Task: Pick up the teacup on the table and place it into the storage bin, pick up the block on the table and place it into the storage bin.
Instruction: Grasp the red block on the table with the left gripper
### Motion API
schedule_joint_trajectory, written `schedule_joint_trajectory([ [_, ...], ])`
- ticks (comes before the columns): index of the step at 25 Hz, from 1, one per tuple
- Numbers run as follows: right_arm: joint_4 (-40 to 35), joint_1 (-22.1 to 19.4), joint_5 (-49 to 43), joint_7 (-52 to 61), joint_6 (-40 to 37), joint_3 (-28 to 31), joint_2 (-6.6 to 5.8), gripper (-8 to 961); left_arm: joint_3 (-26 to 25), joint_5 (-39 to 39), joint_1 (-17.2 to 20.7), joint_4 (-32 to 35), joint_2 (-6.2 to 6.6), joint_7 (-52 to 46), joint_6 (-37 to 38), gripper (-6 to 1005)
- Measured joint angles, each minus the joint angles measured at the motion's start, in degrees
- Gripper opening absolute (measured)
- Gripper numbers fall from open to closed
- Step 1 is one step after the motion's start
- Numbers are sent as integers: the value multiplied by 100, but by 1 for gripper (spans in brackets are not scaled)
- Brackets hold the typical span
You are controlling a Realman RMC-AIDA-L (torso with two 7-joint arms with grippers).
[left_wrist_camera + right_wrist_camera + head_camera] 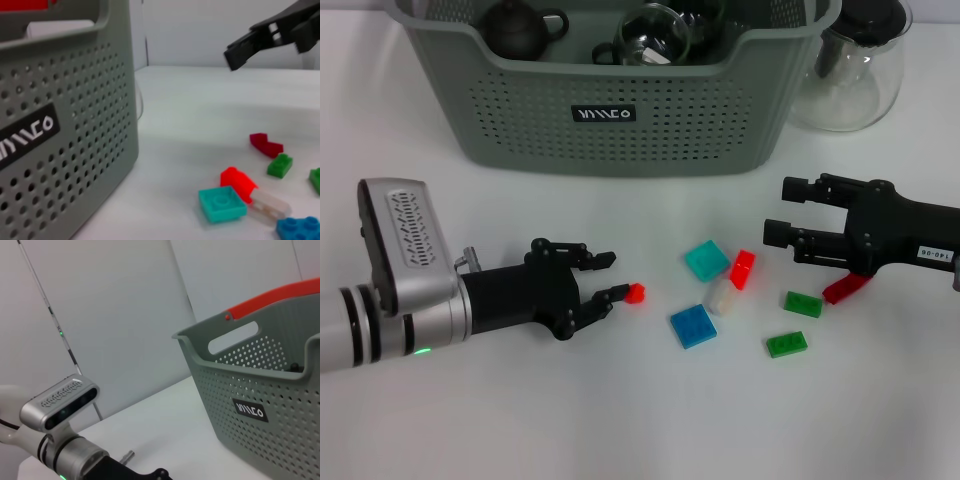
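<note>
Eight blocks [706, 261], perhaps; one bin [620, 120].

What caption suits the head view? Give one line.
Left gripper is at a small red block before the storage bin.

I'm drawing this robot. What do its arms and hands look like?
The left gripper is black with jointed fingers, on a silver arm with black rings, a green light and a grey perforated box. The right gripper is black too, and its arm has a small white label.
</note>
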Motion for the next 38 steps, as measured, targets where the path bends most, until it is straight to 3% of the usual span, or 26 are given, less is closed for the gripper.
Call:
schedule_joint_trajectory([
  [5,14,2,0,-6,1,-12,0,795,16,0,-53,-122,-27,91,-188,382],
  [25,34,-12,-2,1,1,-42,-8,795,39,-137,-3,-214,-11,194,406,382],
  [38,34,-48,-18,-19,-26,-48,4,795,62,-155,-138,-423,-26,418,77,383],
])
